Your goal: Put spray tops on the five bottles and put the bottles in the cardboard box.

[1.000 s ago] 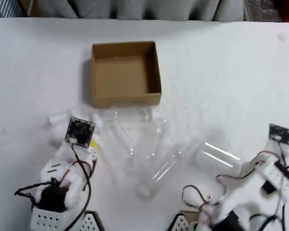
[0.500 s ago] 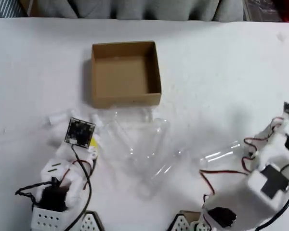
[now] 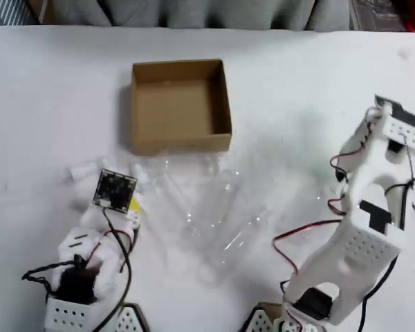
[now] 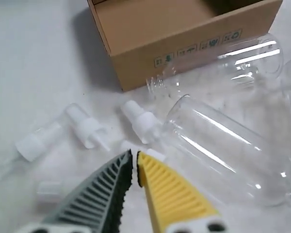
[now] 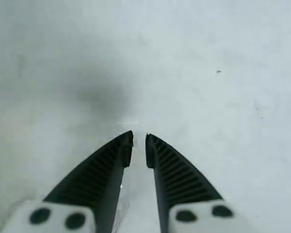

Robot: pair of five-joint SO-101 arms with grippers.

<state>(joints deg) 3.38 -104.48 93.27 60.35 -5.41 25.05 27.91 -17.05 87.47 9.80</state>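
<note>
Left gripper is pinched basically closed on nothing, tips near the loose spray tops. Right gripper is nearly closed too, also empty, by the table's right edge. Bottles lie mid-table beside the cardboard box.

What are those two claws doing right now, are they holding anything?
Left gripper: closed, holding nothing.
Right gripper: closed to a narrow slit, nothing visible between its fingers.
</note>
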